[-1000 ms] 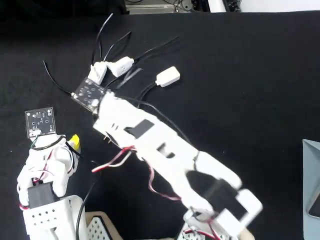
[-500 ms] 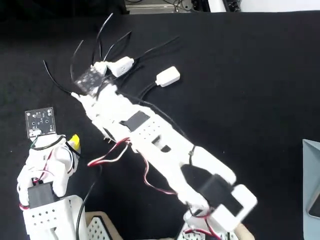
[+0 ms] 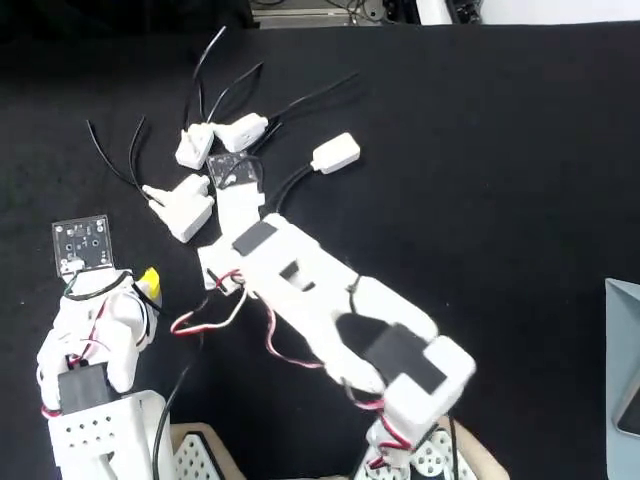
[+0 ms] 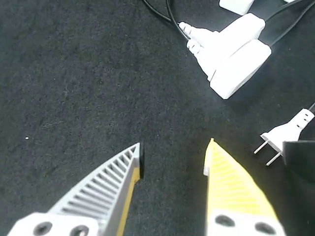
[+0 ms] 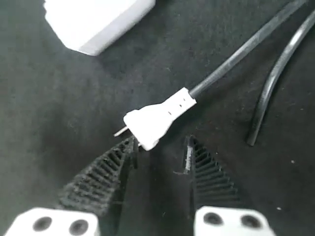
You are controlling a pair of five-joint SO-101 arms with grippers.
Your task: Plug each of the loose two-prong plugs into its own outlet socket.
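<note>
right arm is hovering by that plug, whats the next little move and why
Probably nudge the right end effector slightly forward until the white two-prong plug sits between its fingers. They are open, and the plug lies just past the tips, close to one finger rather than between them, its black cord trailing away, so closing now would likely miss it.

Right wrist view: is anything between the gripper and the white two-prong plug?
Nothing visible does. The small white two-prong plug lies on the black cloth right at the fingertips of the open right gripper.
</note>
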